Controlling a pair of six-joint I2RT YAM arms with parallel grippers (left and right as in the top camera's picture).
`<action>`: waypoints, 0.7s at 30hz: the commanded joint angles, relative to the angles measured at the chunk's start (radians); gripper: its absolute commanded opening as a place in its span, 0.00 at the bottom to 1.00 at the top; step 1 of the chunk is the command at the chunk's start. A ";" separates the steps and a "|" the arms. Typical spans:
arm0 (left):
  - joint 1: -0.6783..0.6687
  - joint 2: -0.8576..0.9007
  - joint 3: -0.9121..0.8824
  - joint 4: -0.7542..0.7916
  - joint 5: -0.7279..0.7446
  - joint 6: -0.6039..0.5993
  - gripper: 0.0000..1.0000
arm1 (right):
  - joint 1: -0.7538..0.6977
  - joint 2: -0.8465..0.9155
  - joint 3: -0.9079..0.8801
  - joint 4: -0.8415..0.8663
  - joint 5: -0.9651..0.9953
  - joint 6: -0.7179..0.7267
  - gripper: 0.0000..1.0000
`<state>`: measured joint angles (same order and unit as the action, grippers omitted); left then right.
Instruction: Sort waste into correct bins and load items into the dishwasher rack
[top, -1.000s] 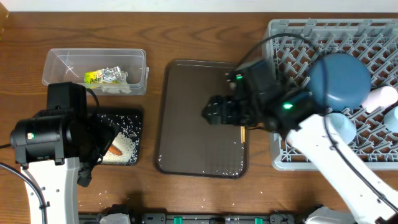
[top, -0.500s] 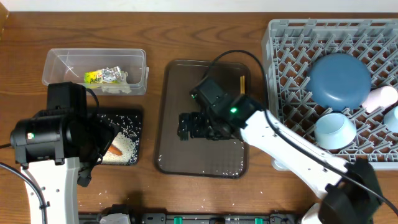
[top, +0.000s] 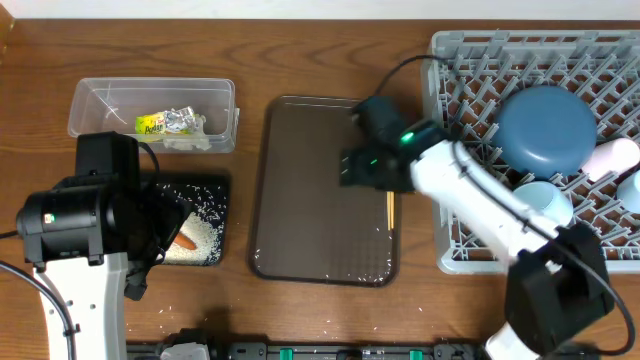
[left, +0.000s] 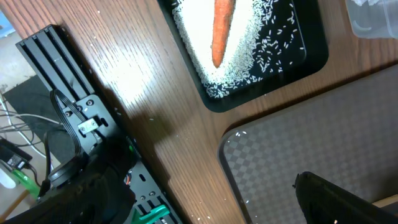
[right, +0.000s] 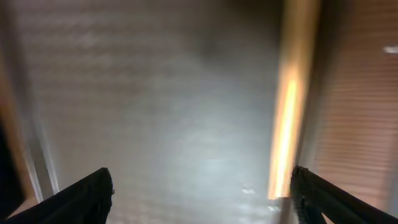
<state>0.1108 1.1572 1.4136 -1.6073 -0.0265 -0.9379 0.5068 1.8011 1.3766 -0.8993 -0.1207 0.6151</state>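
Overhead, the right arm reaches across the near-left corner of the grey dishwasher rack (top: 600, 50) to the brown serving tray (top: 310, 220). The right gripper (top: 358, 166) is low over the tray's upper right part. A thin wooden chopstick (top: 390, 210) lies on the tray along its right edge, just below that gripper (whether it is one stick or two I cannot tell). The right wrist view is blurred, but the two fingers (right: 93, 193) stand wide apart at the lower corners. Only tray surface lies between them, with the stick a pale streak close to the right-hand one. In the rack sit the large dark blue bowl (top: 545, 130), upside down, the small light blue bowl (top: 545, 208) in front of it, the white cup (top: 615, 158) on its side and the light blue cup (top: 632, 190) at the right edge. The clear plastic tub (top: 90, 100) at upper left holds the snack wrapper (top: 165, 123) and the crumpled tissue (top: 190, 142). Below it the black tray (top: 205, 190) holds the white rice (left: 249, 56) and the carrot (left: 221, 31). The left gripper (left: 208, 186) hangs by the black tray, its jaws spread and gripping nothing.
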 joint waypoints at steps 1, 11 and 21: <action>0.003 0.000 -0.003 -0.015 -0.014 0.010 0.98 | -0.058 0.042 0.034 -0.039 -0.047 -0.101 0.87; 0.003 0.000 -0.003 -0.015 -0.014 0.010 0.98 | -0.015 0.080 0.035 -0.035 0.080 -0.118 0.87; 0.003 0.000 -0.003 -0.015 -0.014 0.010 0.98 | 0.040 0.237 0.035 0.019 0.126 -0.060 0.81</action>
<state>0.1104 1.1572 1.4136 -1.6073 -0.0265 -0.9379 0.5205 1.9865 1.3956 -0.8925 -0.0494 0.5167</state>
